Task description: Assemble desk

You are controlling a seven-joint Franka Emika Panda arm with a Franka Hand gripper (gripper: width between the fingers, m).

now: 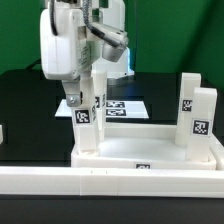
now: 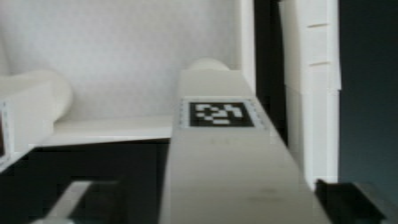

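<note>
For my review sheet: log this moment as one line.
stage: leg mounting | gripper: around upright leg, grip unclear | tabletop: four legs standing | far leg: untouched

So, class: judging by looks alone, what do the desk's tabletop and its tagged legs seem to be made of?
Tabletop: probably white moulded plastic, smooth and matte; its raised rim looks evenly coloured with soft highlights.
Leg under the arm: seemingly the same white plastic, a plain square bar; its black-and-white tag looks like a flat printed label, possibly paper.
Legs at the exterior view's right: same look, though too small to be certain.
</note>
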